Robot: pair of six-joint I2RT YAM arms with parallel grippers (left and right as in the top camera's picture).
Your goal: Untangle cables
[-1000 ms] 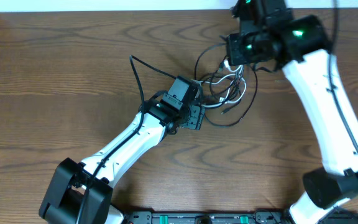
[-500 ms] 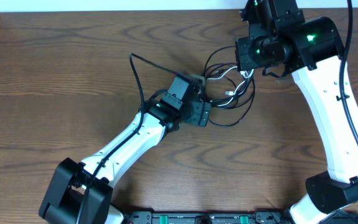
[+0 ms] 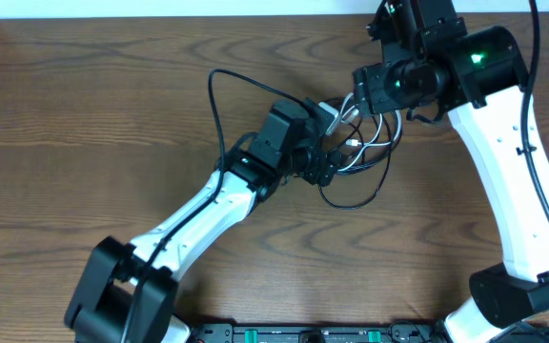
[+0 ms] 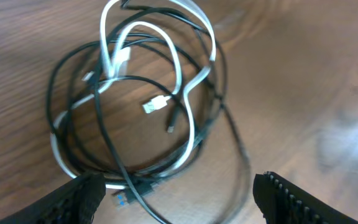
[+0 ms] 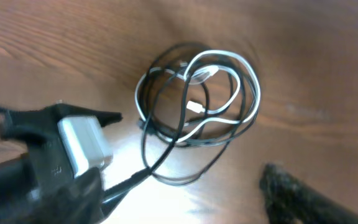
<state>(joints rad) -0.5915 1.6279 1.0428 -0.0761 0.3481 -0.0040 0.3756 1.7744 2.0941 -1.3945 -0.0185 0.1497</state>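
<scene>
Over the table (image 3: 84, 114), you are hovering the left gripper (image 4: 179, 183) and right gripper (image 5: 182, 186), both spread wide and empty, beside the cables (image 4: 156, 104) lying tangled between them, so closing blindly is risking pinching several strands and tightening loops.

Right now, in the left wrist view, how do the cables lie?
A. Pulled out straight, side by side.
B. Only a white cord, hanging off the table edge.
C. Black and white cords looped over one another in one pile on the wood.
C: the cables form one overlapping coil of black and white loops lying on the table, with small plug ends inside the coil.
</scene>
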